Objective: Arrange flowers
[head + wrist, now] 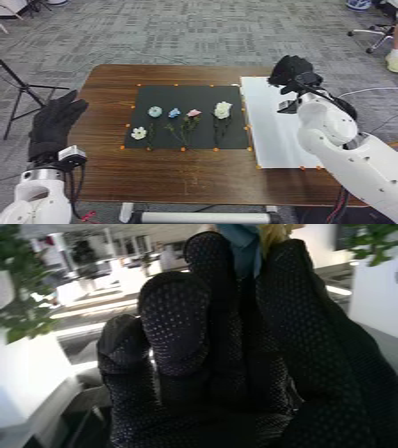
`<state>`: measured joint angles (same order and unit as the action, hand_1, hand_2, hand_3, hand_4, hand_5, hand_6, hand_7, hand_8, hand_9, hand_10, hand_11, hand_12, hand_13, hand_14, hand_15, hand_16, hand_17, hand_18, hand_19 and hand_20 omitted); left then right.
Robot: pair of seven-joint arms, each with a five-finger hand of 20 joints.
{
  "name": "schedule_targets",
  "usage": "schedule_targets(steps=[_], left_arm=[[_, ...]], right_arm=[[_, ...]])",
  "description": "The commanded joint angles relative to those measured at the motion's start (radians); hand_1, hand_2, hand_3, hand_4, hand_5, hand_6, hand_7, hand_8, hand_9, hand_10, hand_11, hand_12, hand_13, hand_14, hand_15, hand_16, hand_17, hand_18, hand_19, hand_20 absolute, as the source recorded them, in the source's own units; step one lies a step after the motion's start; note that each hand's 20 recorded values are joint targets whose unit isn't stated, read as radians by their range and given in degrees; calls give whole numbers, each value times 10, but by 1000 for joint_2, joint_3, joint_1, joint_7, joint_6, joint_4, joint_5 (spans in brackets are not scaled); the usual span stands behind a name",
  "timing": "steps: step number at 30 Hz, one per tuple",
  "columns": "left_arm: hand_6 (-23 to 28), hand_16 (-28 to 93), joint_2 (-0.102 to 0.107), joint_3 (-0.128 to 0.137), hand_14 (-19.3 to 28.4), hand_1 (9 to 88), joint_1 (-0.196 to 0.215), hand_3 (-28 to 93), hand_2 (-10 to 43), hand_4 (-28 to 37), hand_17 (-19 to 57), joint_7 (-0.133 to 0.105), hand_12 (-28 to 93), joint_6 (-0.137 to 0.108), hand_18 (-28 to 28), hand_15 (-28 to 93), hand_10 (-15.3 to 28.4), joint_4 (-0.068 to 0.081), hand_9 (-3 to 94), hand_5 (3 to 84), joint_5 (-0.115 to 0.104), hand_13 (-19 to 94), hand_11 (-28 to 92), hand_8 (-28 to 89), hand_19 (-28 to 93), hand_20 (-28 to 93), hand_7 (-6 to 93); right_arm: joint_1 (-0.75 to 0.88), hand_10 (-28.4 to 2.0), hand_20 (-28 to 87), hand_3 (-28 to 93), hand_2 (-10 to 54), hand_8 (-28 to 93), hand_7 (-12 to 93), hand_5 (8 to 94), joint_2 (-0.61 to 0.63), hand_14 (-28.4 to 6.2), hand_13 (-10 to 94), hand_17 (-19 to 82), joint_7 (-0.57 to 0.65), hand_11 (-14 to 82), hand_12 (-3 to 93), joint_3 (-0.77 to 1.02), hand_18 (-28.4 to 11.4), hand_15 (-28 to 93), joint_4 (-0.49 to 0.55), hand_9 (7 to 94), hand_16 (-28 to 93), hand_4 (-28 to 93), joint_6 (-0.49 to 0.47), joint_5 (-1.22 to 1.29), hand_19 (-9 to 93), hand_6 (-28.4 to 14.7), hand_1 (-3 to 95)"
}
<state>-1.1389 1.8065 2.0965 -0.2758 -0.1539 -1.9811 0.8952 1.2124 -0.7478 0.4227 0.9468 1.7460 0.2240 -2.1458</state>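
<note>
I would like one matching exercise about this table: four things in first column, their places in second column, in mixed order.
1. pink flower
2. left hand
3. right hand
4. dark mat

A. at the far end of the white sheet
B. under the small white flower
C. between a blue flower and the large white flower
D. at the left edge of the table

Right pairs: 1-C, 2-D, 3-A, 4-B

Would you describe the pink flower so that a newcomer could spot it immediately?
On the brown table lies a black mat. There, the pink flower sits between a small blue bloom and a larger cream bloom. It alone is pink.
</note>
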Motion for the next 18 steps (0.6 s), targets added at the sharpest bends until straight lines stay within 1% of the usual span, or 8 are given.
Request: schedule_targets(steps=[1, 2, 5, 7, 8, 9, 18], left_arm=[[50, -16, 6, 8, 174, 238, 5, 675, 96, -283, 67, 7, 89, -2, 136, 172, 154, -7, 505, 481, 2, 402, 202, -71, 122, 164, 100], [49, -16, 3, 9, 174, 238, 6, 676, 96, -283, 67, 8, 88, 1, 136, 171, 154, -7, 506, 482, 4, 402, 201, -71, 122, 164, 101], [43, -13, 0, 12, 175, 238, 13, 675, 96, -283, 65, 4, 89, -4, 137, 176, 153, -8, 505, 479, 0, 399, 202, -71, 122, 164, 106], [38, -12, -1, 13, 177, 238, 14, 675, 97, -283, 65, 4, 89, -3, 137, 178, 153, -8, 505, 479, 0, 398, 202, -72, 122, 164, 106], [37, -11, -4, 15, 178, 237, 19, 675, 97, -283, 64, 3, 89, -5, 137, 179, 153, -11, 505, 479, 0, 398, 203, -72, 122, 164, 107], [36, -11, -4, 14, 178, 237, 15, 675, 97, -283, 64, 4, 89, -1, 137, 180, 153, -8, 505, 480, 1, 398, 203, -72, 122, 164, 108], [36, -10, -8, 9, 179, 236, 15, 676, 97, -283, 63, 4, 89, 1, 137, 185, 152, -6, 505, 480, 1, 397, 203, -73, 122, 164, 108]], right_arm=[[108, -122, 571, 583, -93, 53, 169, 799, -50, -94, 774, 407, -55, 141, 244, -15, -228, 574, 140, 868, 337, -161, 41, -20, 813, 11, 575], [118, -122, 571, 583, -94, 53, 169, 799, -55, -94, 774, 407, -56, 141, 244, -15, -228, 574, 147, 868, 337, -161, 48, -27, 814, 11, 575], [153, -122, 571, 584, -94, 54, 169, 800, -80, -95, 774, 407, -53, 141, 242, -4, -228, 573, 160, 869, 338, -160, 50, -24, 814, 12, 574], [172, -123, 571, 585, -94, 54, 168, 802, -90, -96, 774, 407, -48, 141, 243, -1, -228, 573, 158, 869, 338, -159, 48, -28, 814, 11, 574], [177, -123, 571, 585, -94, 54, 168, 802, -99, -95, 774, 407, -48, 141, 243, 0, -228, 573, 152, 869, 338, -159, 41, -26, 814, 11, 573], [188, -123, 570, 584, -95, 54, 168, 802, -105, -95, 774, 407, -43, 141, 242, 4, -228, 573, 149, 869, 338, -160, 44, -28, 814, 12, 574], [216, -123, 570, 583, -95, 53, 167, 803, -134, -95, 773, 407, -36, 138, 242, -28, -228, 571, 129, 868, 338, -157, 14, -37, 814, 12, 572]])
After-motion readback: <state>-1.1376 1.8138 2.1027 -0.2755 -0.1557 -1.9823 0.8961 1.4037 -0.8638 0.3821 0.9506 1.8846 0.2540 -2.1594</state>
